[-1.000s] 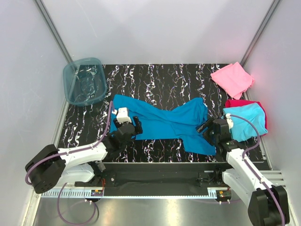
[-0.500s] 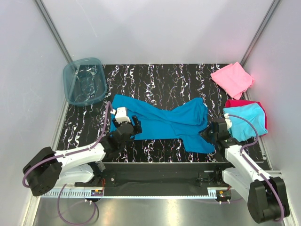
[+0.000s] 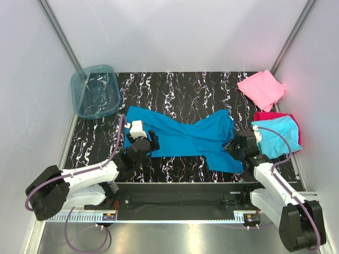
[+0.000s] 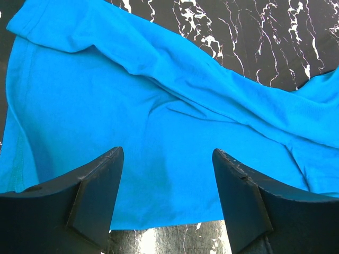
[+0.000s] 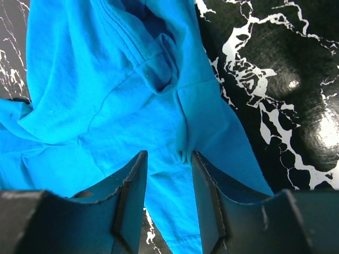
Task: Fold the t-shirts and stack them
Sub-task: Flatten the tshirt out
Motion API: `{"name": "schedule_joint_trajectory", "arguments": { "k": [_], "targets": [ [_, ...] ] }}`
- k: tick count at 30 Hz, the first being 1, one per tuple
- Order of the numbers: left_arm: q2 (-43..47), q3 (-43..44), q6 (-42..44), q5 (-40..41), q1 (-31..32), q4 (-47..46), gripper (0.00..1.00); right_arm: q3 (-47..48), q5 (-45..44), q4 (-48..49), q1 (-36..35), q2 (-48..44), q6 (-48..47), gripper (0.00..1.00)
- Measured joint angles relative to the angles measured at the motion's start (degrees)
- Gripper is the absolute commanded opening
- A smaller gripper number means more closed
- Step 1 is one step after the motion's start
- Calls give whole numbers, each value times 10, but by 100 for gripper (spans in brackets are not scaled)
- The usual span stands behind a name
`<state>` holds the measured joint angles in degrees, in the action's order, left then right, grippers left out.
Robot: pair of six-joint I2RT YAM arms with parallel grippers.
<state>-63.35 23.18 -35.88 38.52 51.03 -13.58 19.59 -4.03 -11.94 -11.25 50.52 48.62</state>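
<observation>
A large teal-blue t-shirt lies spread and wrinkled across the middle of the black marbled table. My left gripper hangs open over its left part; in the left wrist view the wide-apart fingers frame flat cloth just past the shirt's near hem. My right gripper is at the shirt's right end, jaws partly open above a creased seam, with cloth under the fingers and nothing pinched. A folded pink shirt lies at the back right. A folded cyan shirt rests on a magenta-red one.
A translucent blue plastic tub stands at the table's back left corner. White walls with metal posts enclose the table on three sides. Both arm bases sit at the near edge, with purple cables looping beside them.
The right gripper's jaws narrowed over the shirt's right end and have parted again. The left gripper hardly moved, staying open. The shirt has barely shifted.
</observation>
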Motion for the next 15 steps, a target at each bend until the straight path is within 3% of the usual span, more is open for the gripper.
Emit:
{"name": "schedule_joint_trajectory", "arguments": {
  "k": [15],
  "targets": [
    [18, 0, 5, 0, 0, 1, 71, 37, -15, 1, 0, 26, -20, 45]
  ]
}}
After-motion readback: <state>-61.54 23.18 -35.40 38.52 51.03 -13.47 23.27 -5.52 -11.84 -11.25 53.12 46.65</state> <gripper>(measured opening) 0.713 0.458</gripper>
